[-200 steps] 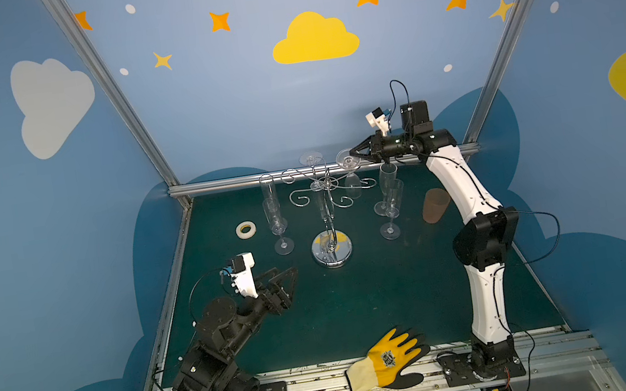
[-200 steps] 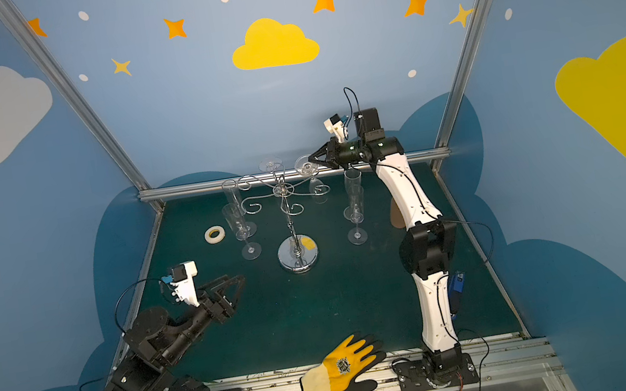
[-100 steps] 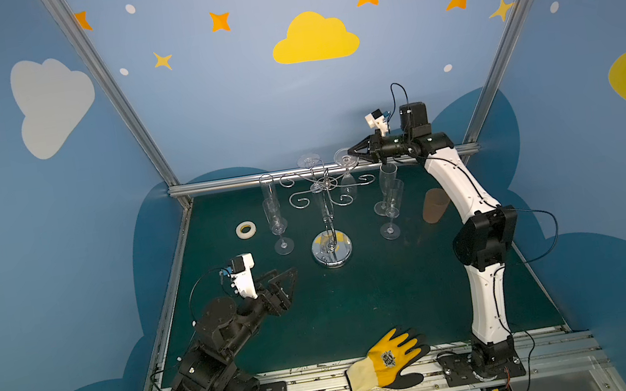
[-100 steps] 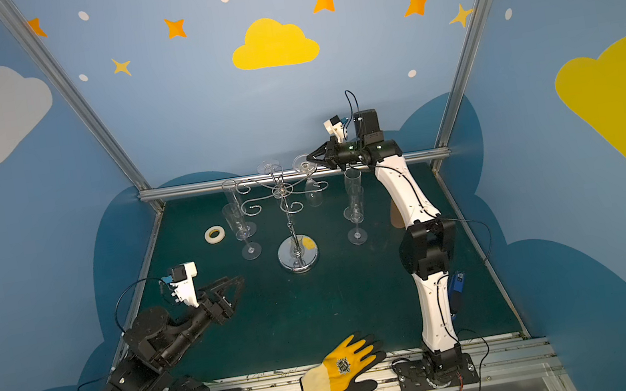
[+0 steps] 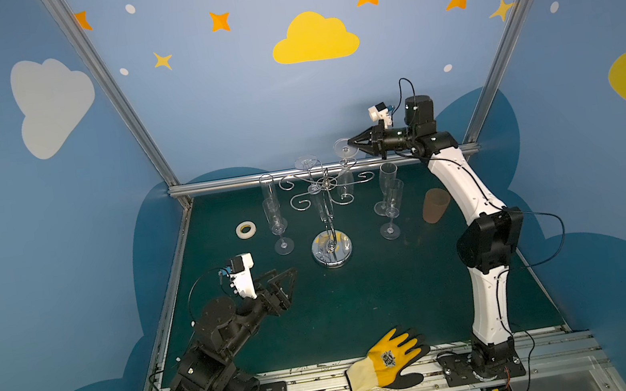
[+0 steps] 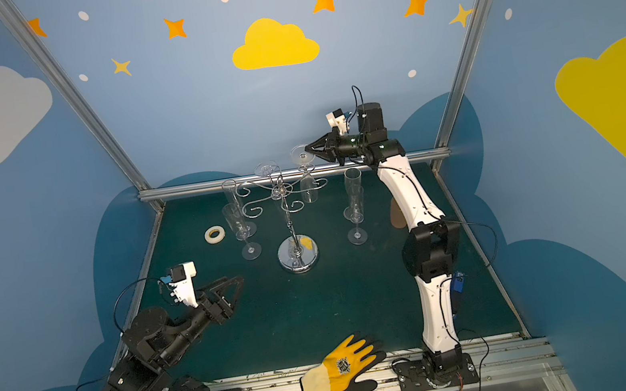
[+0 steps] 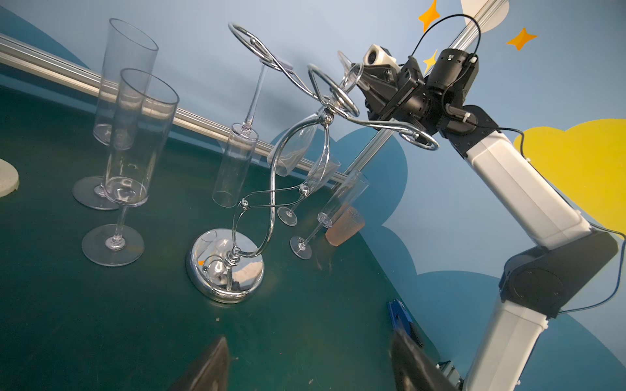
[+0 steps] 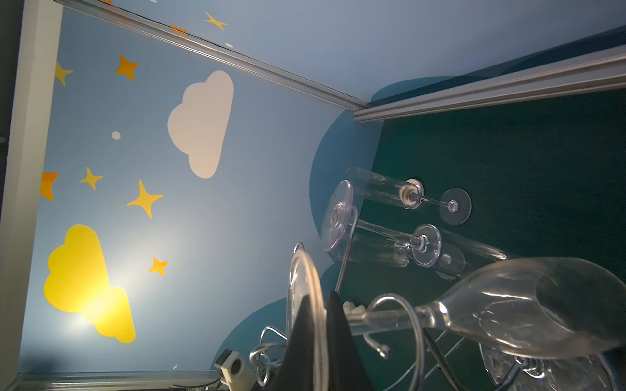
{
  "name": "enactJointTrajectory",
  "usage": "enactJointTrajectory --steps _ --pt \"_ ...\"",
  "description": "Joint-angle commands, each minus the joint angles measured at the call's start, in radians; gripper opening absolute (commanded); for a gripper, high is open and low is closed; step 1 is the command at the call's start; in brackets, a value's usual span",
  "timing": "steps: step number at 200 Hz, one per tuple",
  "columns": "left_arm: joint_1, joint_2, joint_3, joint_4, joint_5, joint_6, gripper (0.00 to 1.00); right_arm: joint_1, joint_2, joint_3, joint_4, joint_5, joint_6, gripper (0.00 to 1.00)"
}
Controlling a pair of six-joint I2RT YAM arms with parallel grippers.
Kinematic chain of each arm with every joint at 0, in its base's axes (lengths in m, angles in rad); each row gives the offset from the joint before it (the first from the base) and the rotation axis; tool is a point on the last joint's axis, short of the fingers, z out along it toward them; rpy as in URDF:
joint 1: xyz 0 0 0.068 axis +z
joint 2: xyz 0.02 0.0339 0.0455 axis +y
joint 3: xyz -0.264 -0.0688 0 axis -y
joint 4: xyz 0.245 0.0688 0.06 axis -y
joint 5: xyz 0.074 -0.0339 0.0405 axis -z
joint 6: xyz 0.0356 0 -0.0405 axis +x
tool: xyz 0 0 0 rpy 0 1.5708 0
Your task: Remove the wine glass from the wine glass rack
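The right gripper point(image 5: 350, 144) is clamped on the round foot of the wine glass point(image 8: 515, 315). In the right wrist view its two black fingers point(image 8: 301, 342) pinch the rim of the clear disc from either side. The glass is upside down and tilted, with the bowl lowest, at the back right of the wine glass rack point(image 5: 331, 250). Its stem passes through one curled wire arm, so it is not yet free of the rack. The left gripper point(image 5: 291, 275) has its jaws well apart and holds nothing. It is poised above the green table point(image 5: 381, 299) near the front left and points toward the rack's mirrored base.
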Motion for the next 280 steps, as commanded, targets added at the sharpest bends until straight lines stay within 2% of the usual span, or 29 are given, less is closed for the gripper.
enactJointTrajectory --steps 1,75,162,280 --pt "0.001 -0.01 0.024 -0.008 -0.007 0.016 0.75 -0.009 -0.076 -0.016 0.036 0.006 0.014 0.0" --pt "0.002 -0.008 0.011 -0.003 -0.006 0.01 0.75 -0.018 -0.134 -0.131 0.024 0.024 0.006 0.0" --pt "0.002 -0.037 0.005 -0.026 -0.007 0.003 0.75 -0.018 -0.154 -0.183 0.019 0.024 0.009 0.0" --pt "0.001 -0.038 -0.004 -0.026 -0.016 0.008 0.75 -0.017 -0.122 -0.16 0.06 0.052 0.057 0.0"
